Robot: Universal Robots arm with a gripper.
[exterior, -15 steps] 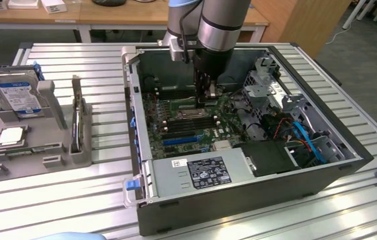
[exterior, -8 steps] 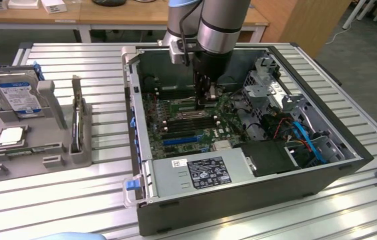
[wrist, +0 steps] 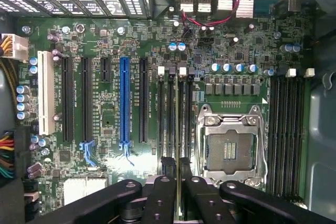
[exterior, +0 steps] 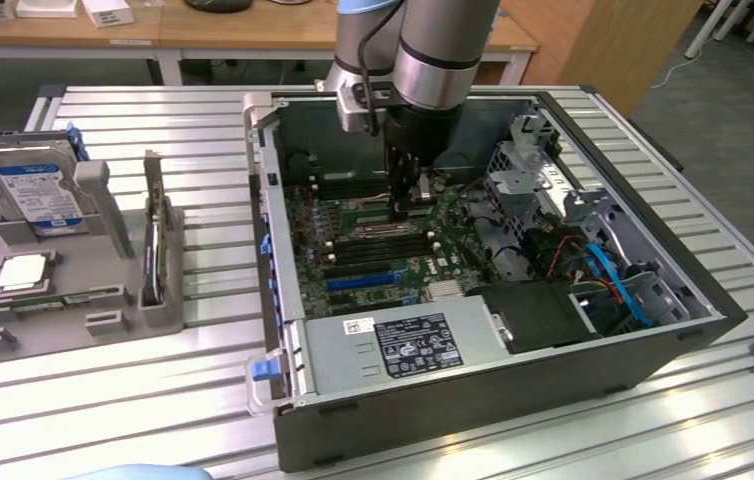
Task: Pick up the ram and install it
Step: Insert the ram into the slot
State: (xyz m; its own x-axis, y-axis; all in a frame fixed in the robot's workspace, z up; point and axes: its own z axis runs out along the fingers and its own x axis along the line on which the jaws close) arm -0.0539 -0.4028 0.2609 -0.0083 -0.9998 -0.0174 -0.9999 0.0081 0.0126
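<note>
- The ram cannot be picked out for certain. At centre left of the exterior view, a thin dark strip (exterior: pixel 152 260) stands on edge in the long slot of the grey holder (exterior: pixel 110 322). It is too narrow to tell whether it is the stick or just the groove.
- The gripper (exterior: pixel 411 203) hangs low inside the open computer case (exterior: pixel 484 405), upper middle of the frame, over the green motherboard (exterior: pixel 350 262). I cannot tell whether it is closed on anything.
- In the wrist view the gripper (wrist: pixel 177 165) sits at bottom centre, in line with the black memory slots (wrist: pixel 173 114), just beside the CPU socket (wrist: pixel 229 148).
- A blue expansion slot (wrist: pixel 124 100) and a white slot (wrist: pixel 46 93) lie further along the board.
- The grey power supply (exterior: pixel 404 350) and a drive cage (exterior: pixel 537 165) flank the gripper.
- On the holder, a hard drive (exterior: pixel 37 190) stands upright, with a square CPU chip (exterior: pixel 24 272) flat below it.
- All of it rests on a slatted metal surface (exterior: pixel 150 410).
</note>
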